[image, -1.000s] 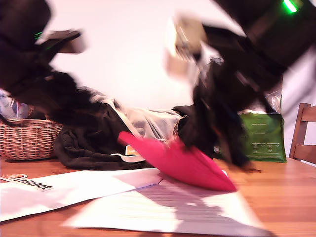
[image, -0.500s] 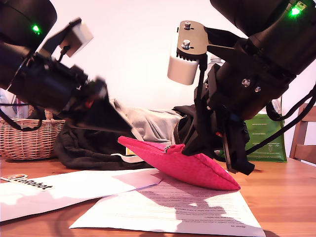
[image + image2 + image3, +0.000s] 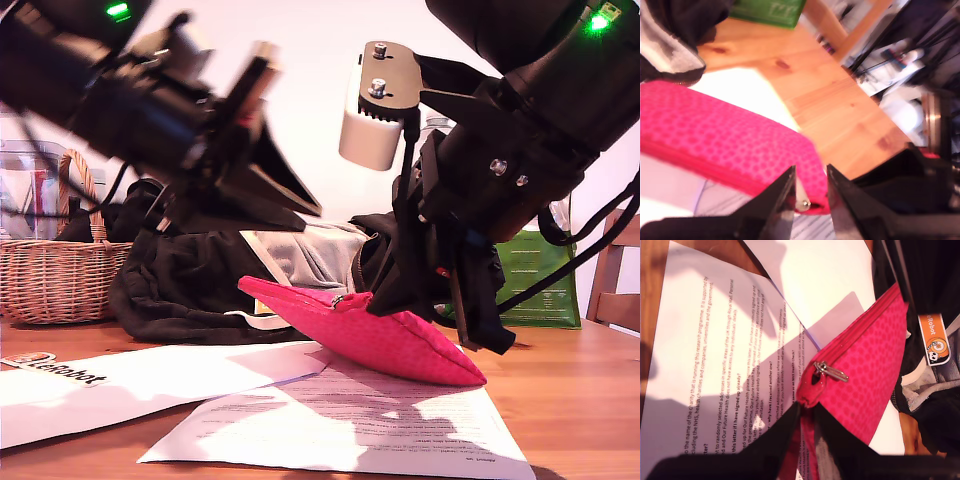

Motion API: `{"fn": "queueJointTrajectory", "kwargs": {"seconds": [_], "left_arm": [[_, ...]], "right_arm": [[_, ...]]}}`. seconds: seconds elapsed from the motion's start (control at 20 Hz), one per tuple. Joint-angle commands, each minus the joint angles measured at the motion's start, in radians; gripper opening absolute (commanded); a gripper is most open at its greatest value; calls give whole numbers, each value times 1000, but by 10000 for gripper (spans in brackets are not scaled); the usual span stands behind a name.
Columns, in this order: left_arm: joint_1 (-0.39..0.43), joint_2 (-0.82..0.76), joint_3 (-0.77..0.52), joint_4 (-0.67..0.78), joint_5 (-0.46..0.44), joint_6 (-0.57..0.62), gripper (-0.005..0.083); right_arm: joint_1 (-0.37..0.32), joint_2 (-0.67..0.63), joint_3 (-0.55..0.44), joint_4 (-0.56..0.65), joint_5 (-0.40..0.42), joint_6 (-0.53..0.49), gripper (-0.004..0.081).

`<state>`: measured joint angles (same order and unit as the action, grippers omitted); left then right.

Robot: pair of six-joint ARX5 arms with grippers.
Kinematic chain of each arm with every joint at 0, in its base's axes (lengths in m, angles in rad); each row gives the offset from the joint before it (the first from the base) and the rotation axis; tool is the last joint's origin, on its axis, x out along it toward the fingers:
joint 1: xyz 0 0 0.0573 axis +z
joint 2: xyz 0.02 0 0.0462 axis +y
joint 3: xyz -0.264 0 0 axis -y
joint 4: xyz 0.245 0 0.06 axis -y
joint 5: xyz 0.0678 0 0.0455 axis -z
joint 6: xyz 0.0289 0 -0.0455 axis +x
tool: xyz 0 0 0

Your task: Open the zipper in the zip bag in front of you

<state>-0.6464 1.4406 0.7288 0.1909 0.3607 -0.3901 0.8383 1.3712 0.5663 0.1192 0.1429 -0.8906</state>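
Zip bag (image 3: 385, 337): padded pink-red cloth, matt, fine dotted weave. Zipper (image 3: 856, 333): red fabric track; pull tab (image 3: 831, 371) bright silver metal. Table (image 3: 585, 395): smooth warm wood, visible grain. Sheets (image 3: 350, 425): matt white printed paper. Basket (image 3: 55, 280): rough woven wicker.

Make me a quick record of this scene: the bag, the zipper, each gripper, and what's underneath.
zip bag: pink, dotted; the end at the exterior view's left is raised, the other end rests on paper
zipper: appears shut, silver pull beside the grip
my second gripper: clamped on the bag's edge
my first gripper: above the bag, jaws slightly apart, holding nothing
printed sheet: under the bag
wooden table: under everything
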Motion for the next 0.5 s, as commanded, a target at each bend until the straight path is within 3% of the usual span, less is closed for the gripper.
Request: {"fn": "queueJointTrajectory", "kwargs": {"seconds": [0.0,0.15,0.25,0.3,0.35,0.4,0.45], "left_arm": [[-15,10,50,-68,-30,63,166],[-31,11,86,-93,-32,613,166],[-29,24,117,-148,-50,752,166],[-29,34,122,-164,-30,857,166],[-29,47,122,-172,-2,884,166],[-29,59,122,-172,21,1109,166],[-29,67,122,-162,35,1262,167]], "right_arm": [[-1,-2,-2,11,-3,5,-13],[-1,-2,-2,10,-3,5,-13],[-1,-2,-2,10,-3,5,-13],[-1,-2,-2,10,-5,5,-13],[-1,-3,-2,11,-5,5,-13],[-1,-2,-2,11,-6,5,-13],[-1,-2,-2,11,-6,5,-13]]}}
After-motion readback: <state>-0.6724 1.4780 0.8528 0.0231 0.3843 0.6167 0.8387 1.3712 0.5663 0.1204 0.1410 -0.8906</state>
